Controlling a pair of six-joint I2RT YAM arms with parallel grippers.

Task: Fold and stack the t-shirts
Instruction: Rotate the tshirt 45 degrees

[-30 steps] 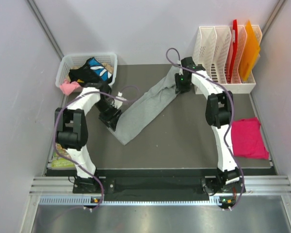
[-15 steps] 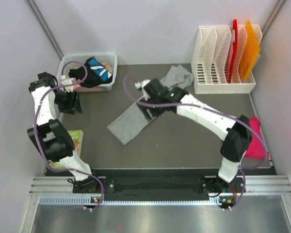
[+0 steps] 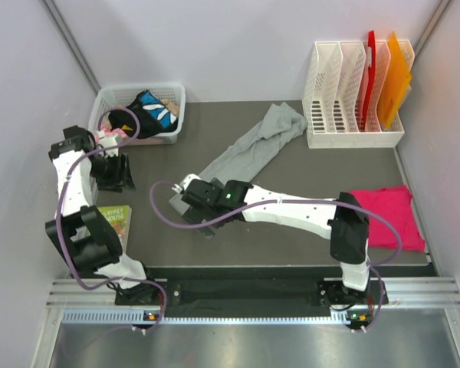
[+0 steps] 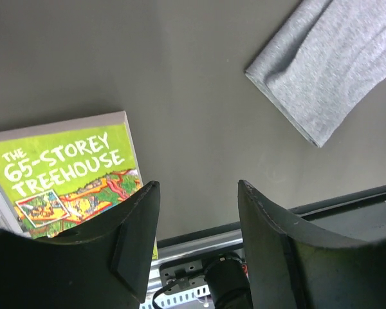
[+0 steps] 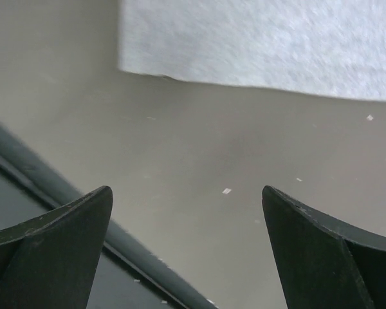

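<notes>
The light grey t-shirt (image 3: 245, 153) lies in a long narrow strip running diagonally from the back centre to the near left. Its near end shows in the left wrist view (image 4: 328, 64) and its edge in the right wrist view (image 5: 264, 38). My right gripper (image 3: 197, 207) hovers over that near-left end, jaws wide open and empty (image 5: 186, 193), with bare table between them. My left gripper (image 3: 113, 175) is off to the left, apart from the shirt, open and empty (image 4: 198, 193). The pink t-shirt (image 3: 387, 218) lies folded at the right edge.
A white basket (image 3: 107, 100) of clothes stands at the back left. A green book (image 3: 113, 224) (image 4: 58, 167) lies near the left arm. A white file rack (image 3: 345, 138) holding orange and red folders (image 3: 391, 73) stands at the back right.
My right arm swung from the back right to the shirt's near-left end and opened its jaws. The left arm drew away to the left. The grey shirt's far end stayed on the table.
</notes>
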